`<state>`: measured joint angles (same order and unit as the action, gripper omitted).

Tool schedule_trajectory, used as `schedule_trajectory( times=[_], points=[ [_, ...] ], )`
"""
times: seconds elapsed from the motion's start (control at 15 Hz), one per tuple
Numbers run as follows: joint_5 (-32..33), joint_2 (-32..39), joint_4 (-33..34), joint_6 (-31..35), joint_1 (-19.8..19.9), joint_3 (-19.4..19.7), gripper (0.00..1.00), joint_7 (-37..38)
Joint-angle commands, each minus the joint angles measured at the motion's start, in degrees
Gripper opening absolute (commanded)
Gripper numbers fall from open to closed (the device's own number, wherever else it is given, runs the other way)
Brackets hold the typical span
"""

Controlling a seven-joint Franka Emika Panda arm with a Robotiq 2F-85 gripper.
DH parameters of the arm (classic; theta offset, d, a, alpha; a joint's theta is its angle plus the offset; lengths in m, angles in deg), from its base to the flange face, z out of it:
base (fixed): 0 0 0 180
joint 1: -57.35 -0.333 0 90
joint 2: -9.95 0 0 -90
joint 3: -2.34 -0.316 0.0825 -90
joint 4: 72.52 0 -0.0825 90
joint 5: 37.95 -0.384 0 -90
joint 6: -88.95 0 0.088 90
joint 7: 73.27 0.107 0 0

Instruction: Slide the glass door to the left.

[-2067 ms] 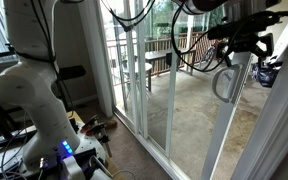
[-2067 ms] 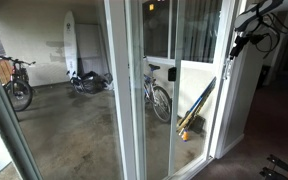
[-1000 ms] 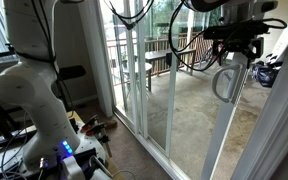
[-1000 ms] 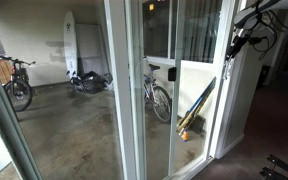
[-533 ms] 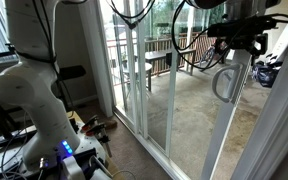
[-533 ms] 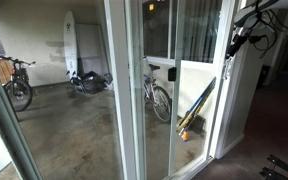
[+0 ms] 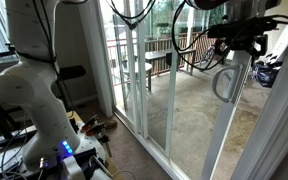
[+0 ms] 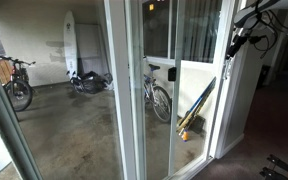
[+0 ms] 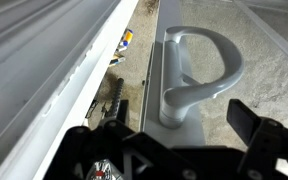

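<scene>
The glass door (image 7: 189, 110) is a tall clear panel in a white frame; it also shows in an exterior view (image 8: 199, 100). Its grey D-shaped handle (image 7: 225, 83) sits on the vertical edge. In the wrist view the handle (image 9: 202, 62) fills the middle. My gripper (image 7: 240, 40) hangs just above the handle at the top right, and is seen in an exterior view (image 8: 238, 42). In the wrist view the gripper (image 9: 166, 130) is open, with its dark fingers (image 9: 249, 122) on either side of the handle's lower post. I see no contact.
The robot's white base (image 7: 34, 90) stands at the left with cables (image 7: 94, 127) around it. Fixed white-framed panels (image 8: 119, 90) stand beside the door. Outside are bicycles (image 8: 160, 97), a surfboard (image 8: 70, 48) and a concrete patio.
The gripper has shifted slightly sideways over the handle since two seconds ago. In the last half second nothing visibly moves, and the door stays where it was.
</scene>
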<state>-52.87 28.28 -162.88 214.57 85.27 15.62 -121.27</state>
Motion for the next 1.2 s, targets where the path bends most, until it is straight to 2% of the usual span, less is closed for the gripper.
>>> schedule_trajectory(
  times=[0.0, 0.53, 0.93, 1.13],
  points=[
    [0.1, 0.2, 0.4, -0.3, 0.3, -0.2, 1.0, 0.1],
    [0.1, 0.2, 0.4, -0.3, 0.3, -0.2, 1.0, 0.1],
    [-1.3, -1.1, -8.4, 8.8, 0.1, -0.8, 1.0, -0.1],
    [-4.5, -3.3, -14.6, 12.9, 0.3, -2.5, 1.0, -3.1]
  ],
)
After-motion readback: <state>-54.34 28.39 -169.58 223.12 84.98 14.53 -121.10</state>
